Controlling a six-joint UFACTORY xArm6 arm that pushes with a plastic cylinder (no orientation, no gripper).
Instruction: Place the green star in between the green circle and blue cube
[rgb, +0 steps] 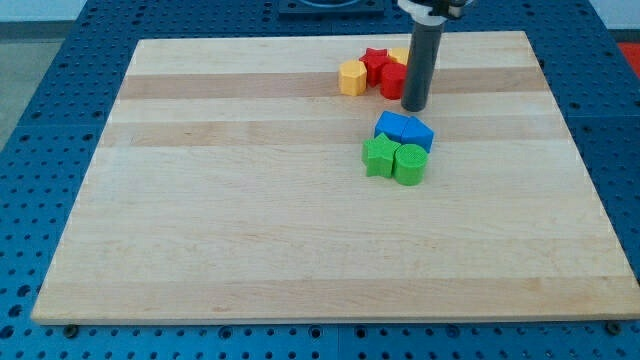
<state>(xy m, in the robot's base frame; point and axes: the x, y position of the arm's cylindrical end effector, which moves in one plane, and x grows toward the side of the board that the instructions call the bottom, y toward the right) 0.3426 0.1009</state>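
The green star (379, 156) lies right of the board's middle, touching the green circle (410, 164) on its right. Just above them sit two blue blocks: a blue cube (418, 133) and another blue block (393, 126), both touching the green pair. My tip (415, 105) stands a little above the blue blocks, apart from them, and right beside the red blocks at the view's top.
A cluster at the view's top holds a yellow block (352, 77), a red star (376, 63), another red block (392, 80) and a yellow piece (400, 54) partly hidden by the rod. The wooden board (250, 200) lies on a blue perforated table.
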